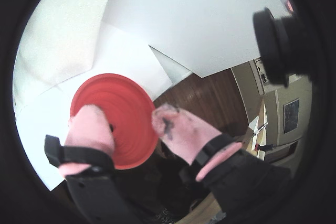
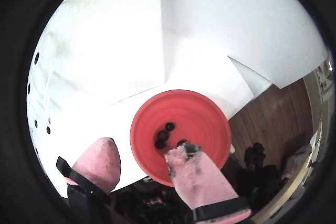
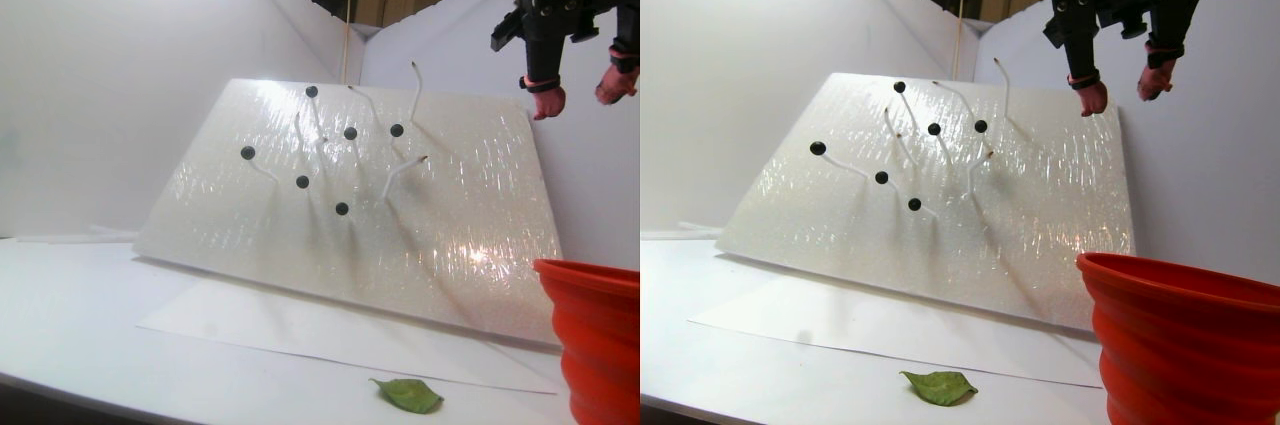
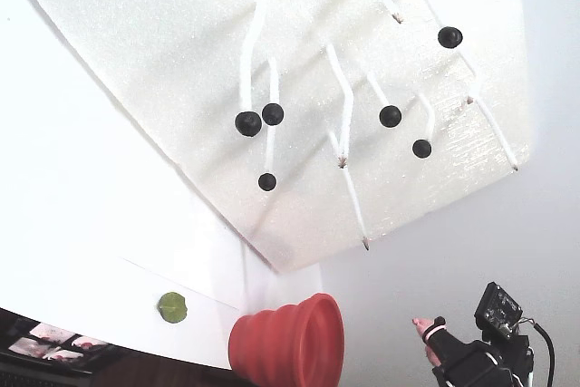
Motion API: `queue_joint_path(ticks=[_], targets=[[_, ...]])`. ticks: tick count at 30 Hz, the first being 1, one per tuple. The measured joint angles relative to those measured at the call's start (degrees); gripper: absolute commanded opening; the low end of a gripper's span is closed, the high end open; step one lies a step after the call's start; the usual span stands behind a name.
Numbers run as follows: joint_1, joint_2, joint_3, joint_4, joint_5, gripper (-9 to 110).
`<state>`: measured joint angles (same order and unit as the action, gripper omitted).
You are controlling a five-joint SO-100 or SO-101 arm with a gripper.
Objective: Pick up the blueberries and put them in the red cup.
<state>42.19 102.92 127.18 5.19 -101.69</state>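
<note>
Stereo pair view shows six blueberries [image 3: 302,182] on white stalks on the leaning white board [image 3: 200,205] — these are left to pick. A green leaf [image 3: 408,395] lies on the table below. At the right stands the red cup [image 3: 595,330], and high above it hangs the gripper [image 3: 580,100], its pink fingertips apart and empty. A wrist view looks into the cup — about four berries [image 2: 164,136] already lie inside. So the job is partly done.

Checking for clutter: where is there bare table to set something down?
Bare white table left of the red cup and before the foam board, except the green leaf. The board is crowded with blueberries on stems.
</note>
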Motion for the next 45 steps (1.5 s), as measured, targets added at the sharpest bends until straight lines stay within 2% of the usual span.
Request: queue_joint_path(ticks=[45], targets=[[-18.5,4.5,0.0,1.2,5.3,17]])
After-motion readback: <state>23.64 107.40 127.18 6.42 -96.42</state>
